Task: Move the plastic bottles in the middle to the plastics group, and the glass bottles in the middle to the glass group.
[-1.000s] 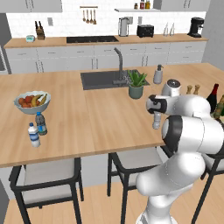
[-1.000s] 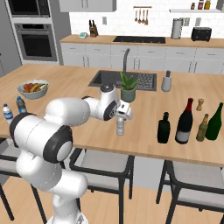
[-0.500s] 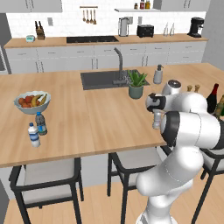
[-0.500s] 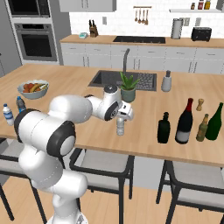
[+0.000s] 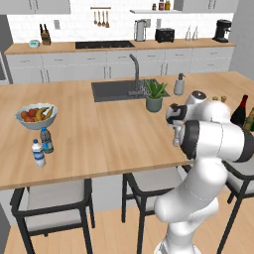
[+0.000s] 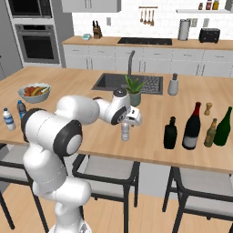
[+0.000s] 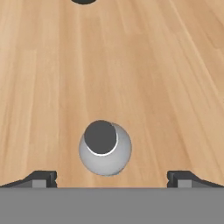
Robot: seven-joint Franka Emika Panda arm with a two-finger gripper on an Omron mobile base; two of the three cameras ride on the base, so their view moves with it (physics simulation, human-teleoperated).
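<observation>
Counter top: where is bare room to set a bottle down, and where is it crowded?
Bare wood spans the counter between the two small water bottles by the fruit bowl and the clear bottle. It is crowded at the right: black bottle, wine bottle, shakers, green bottle.

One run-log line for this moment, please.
phase: pre-grasp | gripper: open, above clear bottle, fingertips either side, not touching | wine bottle, black bottle: not yet moved
</observation>
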